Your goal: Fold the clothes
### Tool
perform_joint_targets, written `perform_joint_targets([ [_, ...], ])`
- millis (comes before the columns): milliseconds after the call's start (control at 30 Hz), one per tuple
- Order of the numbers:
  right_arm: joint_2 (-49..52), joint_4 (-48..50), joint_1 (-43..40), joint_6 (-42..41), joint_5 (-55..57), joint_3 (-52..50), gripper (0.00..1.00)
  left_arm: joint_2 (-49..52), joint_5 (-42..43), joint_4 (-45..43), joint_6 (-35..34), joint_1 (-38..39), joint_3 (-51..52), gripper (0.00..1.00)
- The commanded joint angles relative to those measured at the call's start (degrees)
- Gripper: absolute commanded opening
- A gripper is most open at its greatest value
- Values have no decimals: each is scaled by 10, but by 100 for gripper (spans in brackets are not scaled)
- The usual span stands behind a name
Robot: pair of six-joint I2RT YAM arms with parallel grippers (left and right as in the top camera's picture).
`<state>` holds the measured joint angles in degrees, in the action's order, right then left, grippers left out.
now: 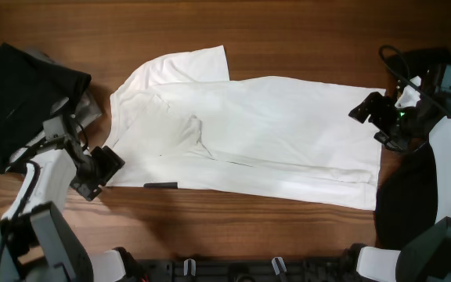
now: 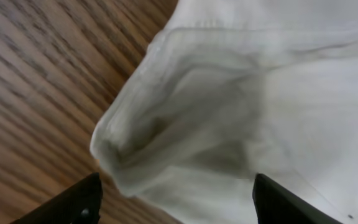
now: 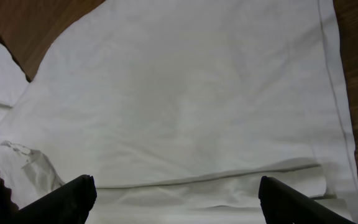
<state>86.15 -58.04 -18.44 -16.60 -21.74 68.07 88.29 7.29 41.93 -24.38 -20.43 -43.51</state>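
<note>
Overhead, white T-shirt [image 1: 288,133] spread on table [image 1: 288,31], black garment [image 1: 18,94] beside

The white T-shirt [image 1: 272,133] was soft, matt cloth, and the table [image 1: 288,31] was smooth brown wood with lines.

Counter [image 1: 288,31]: brown wood, the grain running left to right; bare strips show along the far and near edges.
White T-shirt [image 1: 288,133]: spread lengthwise across the middle, hem at the right end, one short sleeve jutting toward the far side at left, with a few creases near the collar end.
Dark label [image 1: 160,186]: small, at the shirt's near edge toward the left, against the wood.
Black garment [image 1: 18,94]: bunched at the far left corner.
Grey cloth [image 1: 92,106]: peeks from under the black garment, just beside the shirt's left edge.
Dark cloth [image 1: 402,204]: heaped at the near right, beside the hem.
</note>
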Motion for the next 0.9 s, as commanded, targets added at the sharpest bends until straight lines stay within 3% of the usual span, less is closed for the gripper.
perform_joint_targets([
  [0, 1, -2, 2, 1, 8, 8, 89, 42, -3, -21, -18, -4, 16, 73],
  [133, 1, -5, 2, 1, 8, 8, 88, 77, -33, -23, -18, -4, 16, 51],
  [200, 1, -5, 2, 1, 8, 8, 88, 84, -48, -21, -18, -5, 16, 26],
  [267, 1, -5, 2, 1, 8, 8, 88, 85, -58, -21, -18, -7, 16, 11],
  [333, 1, -5, 2, 1, 8, 8, 88, 85, -72, -17, -18, -13, 16, 4],
  [533, 1, -6, 2, 1, 12, 8, 87, 85, -115, 22, -18, -64, 16, 4],
  [800, 1, -2, 2, 1, 12, 8, 88, 70, -112, 43, 6, -120, 8, 4],
  [833, 1, -2, 2, 1, 12, 8, 88, 64, -105, 44, 6, -119, 6, 10],
  [867, 1, -1, 2, 1, 12, 8, 88, 59, -93, 42, 6, -120, 5, 39],
])
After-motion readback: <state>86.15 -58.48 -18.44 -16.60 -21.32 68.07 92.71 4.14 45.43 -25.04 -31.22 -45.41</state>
